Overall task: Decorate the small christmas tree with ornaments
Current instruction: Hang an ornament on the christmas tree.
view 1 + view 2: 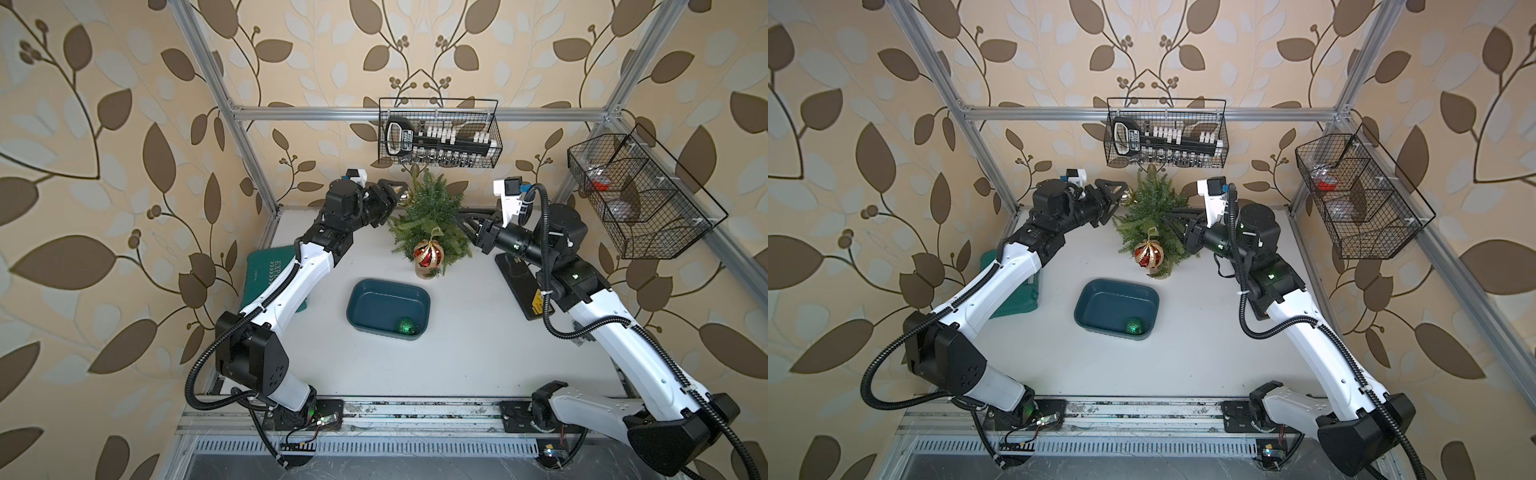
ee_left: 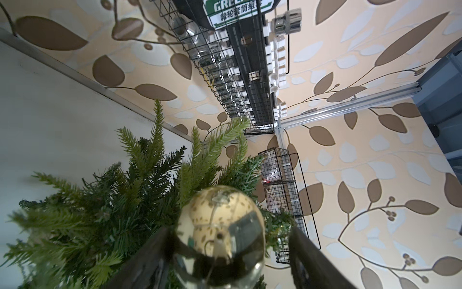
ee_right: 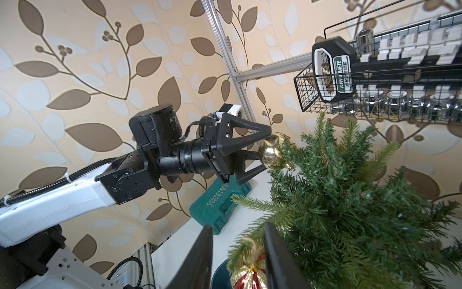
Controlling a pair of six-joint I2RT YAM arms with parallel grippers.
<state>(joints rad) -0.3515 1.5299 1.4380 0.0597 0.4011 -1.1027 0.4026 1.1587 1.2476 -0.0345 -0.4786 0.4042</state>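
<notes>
The small christmas tree (image 1: 432, 208) (image 1: 1154, 203) stands at the back of the white table. A shiny gold ornament (image 1: 406, 195) (image 2: 222, 232) (image 3: 271, 154) sits against its upper left branches. My left gripper (image 1: 399, 196) (image 2: 231, 232) (image 3: 267, 150) is open around it, with a gap on one side. A red-and-gold striped ornament (image 1: 429, 253) (image 1: 1148, 252) (image 3: 247, 275) hangs from a front branch. My right gripper (image 1: 462, 222) (image 3: 238, 226) reaches into the tree's right side, open, only a branch tip between its fingers. A green glitter ornament (image 1: 406, 326) (image 1: 1134, 326) lies in the blue tub (image 1: 374, 307).
A wire basket with a socket set (image 1: 440, 133) hangs right above the treetop. Another wire basket (image 1: 640, 195) hangs on the right wall. A green tool case (image 1: 270, 270) lies under my left arm, and a black flat block (image 1: 519, 286) under the right.
</notes>
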